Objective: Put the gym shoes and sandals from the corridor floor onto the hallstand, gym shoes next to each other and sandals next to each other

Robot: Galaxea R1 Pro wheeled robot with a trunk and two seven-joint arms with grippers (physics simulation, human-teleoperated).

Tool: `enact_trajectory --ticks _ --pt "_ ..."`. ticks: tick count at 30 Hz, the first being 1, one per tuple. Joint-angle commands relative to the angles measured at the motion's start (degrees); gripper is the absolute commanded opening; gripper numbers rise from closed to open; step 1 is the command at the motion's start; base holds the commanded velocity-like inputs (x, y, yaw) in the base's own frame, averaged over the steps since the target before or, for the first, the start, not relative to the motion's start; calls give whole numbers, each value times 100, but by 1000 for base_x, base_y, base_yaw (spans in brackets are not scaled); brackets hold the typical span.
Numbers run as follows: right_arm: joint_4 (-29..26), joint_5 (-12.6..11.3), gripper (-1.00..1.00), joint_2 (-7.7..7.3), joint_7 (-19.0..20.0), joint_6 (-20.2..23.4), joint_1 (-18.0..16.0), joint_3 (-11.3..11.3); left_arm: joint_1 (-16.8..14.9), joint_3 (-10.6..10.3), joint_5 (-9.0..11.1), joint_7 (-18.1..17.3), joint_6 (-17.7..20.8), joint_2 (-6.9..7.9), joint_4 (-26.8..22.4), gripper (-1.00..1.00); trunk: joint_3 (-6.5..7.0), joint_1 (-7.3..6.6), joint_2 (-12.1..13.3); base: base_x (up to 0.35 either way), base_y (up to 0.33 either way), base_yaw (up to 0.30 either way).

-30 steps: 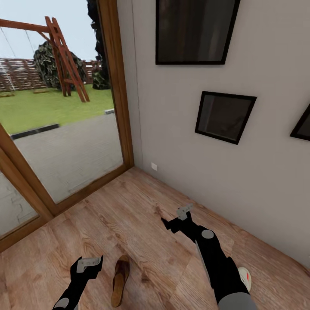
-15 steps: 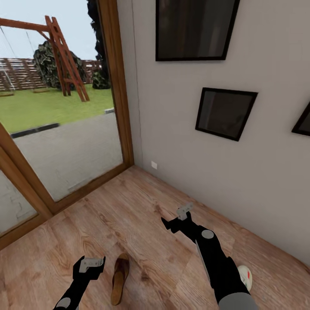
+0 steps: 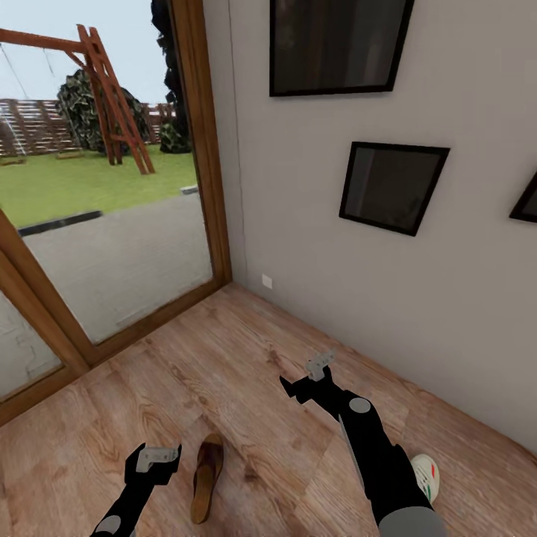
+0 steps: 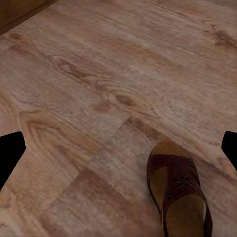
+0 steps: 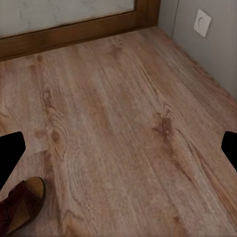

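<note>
Corridor corner. A brown sandal [image 3: 206, 477] lies flat on the wood floor [image 3: 224, 358], just beside the left gripper [image 3: 153, 456]; a gym shoe [image 3: 425, 476] sits partly behind the right arm [image 3: 377, 455], near the grey wall [image 3: 418, 298]. Right gripper [image 3: 307, 380] hovers over bare planks. Both grippers — fingers spread wide, holding nothing. Glass door [image 3: 97, 186] and three dark frames [image 3: 391, 186] border the scene.

No readable text, label, brand, number or sign appears on anything here.

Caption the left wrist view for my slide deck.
Open left gripper above wood floor, one brown sandal lying just ahead.
</note>
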Motion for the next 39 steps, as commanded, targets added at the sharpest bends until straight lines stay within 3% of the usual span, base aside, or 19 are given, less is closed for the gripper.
enact_trajectory --ticks 1,12,20,24,25,28,35,39 --pt "-9 41 100 8 47 20 -4 -21 -3 49 -42 -37 -19 -3 3 100 -26 22 -44 0 0 0" --pt "-22 24 100 8 47 21 -1 -21 15 48 -49 -26 -30 -1 17 100 -306 263 -485 0 0 0" --pt "-549 -353 100 8 63 96 -2 -9 16 49 -49 -26 -29 -1 41 100 -523 439 -806 0 0 0" --pt "-1350 -563 100 8 251 899 0 33 10 49 -49 -26 -22 -1 38 100 -631 527 -966 0 0 0" --pt "-1767 -601 100 8 338 1487 1 180 9 45 -49 -24 -21 -1 36 100 -659 549 -1006 0 0 0" --pt "-2163 -626 100 8 389 2089 1 444 8 42 -49 -21 -20 -4 50 100 -735 615 -1127 0 0 0" --pt "-2252 -701 100 8 404 2239 1 522 7 43 -49 -23 -20 -19 29 100 -874 768 -1407 0 0 0" --pt "-2255 -734 100 8 406 2261 -1 536 7 47 -49 -21 -24 -23 19 100 -920 774 -1411 0 0 0"
